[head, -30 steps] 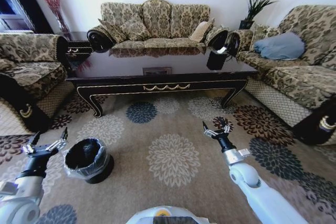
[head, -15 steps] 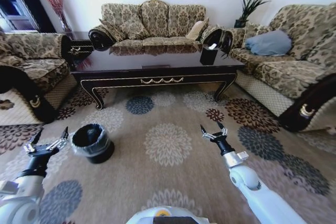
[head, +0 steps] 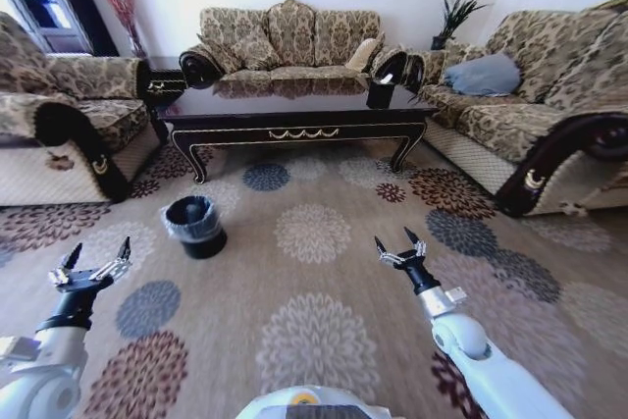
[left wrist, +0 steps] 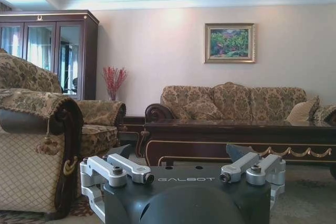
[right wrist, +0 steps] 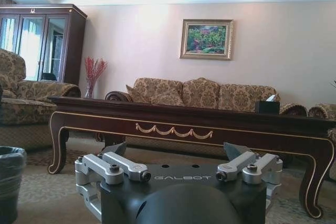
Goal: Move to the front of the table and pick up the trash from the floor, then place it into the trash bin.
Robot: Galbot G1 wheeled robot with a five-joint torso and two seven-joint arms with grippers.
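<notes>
The trash bin (head: 193, 226) stands on the patterned carpet (head: 314, 311), in front of the table (head: 294, 117) near its left end. Both grippers, left (head: 92, 264) and right (head: 398, 251), hover spread open, holding nothing.

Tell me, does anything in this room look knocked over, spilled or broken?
Nothing stands out. The bin stands upright on the carpet before the table, its liner folded over the rim. Both open grippers, left and right, hold nothing.
</notes>
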